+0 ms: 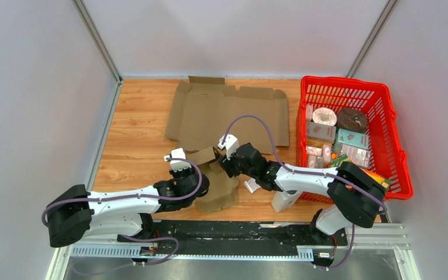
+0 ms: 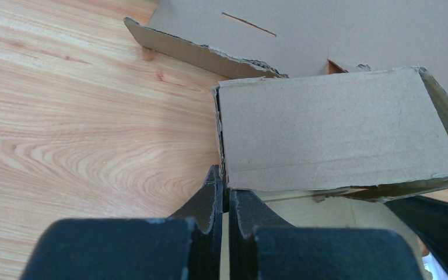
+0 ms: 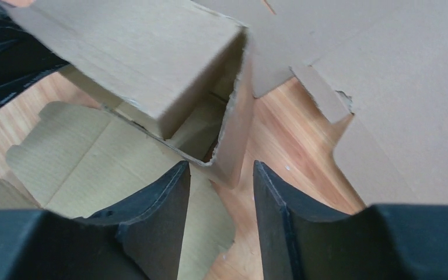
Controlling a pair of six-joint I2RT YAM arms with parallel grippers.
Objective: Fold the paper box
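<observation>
If you close the right gripper [image 3: 221, 186] where it stands, you may crush the card instead of folding it. Its fingers are about half spread and straddle the ragged corner of an upright wall of the paper box [image 1: 219, 189], with nothing clamped between them. Your left gripper [image 2: 226, 195] is pressed shut and appears to pinch the near left edge of the raised panel. That hold is on a thin edge only, so a sideways pull from the right arm could slip the panel free or tear it.

The box sits in the near middle of the wooden table [image 1: 134, 128], between the two grippers and half formed. One panel is tilted up over a hollow, and flat flaps lie toward the near side. Pressing down on that hollow would likely collapse the walls, since nothing backs them from inside. Watch also the big flat cardboard sheet [image 1: 227, 114] just beyond the box. Whether its near edge touches the box cannot be told, but it could snag a flap.

The box is plain brown corrugated card, matte and faintly ribbed, with frayed cut edges and pressed crease lines. It should bend cleanly at the creases and buckle elsewhere. The table is smooth wood grain, so the box may slide. A red plastic basket [image 1: 399, 146] of small packages stands at the right, well apart.
</observation>
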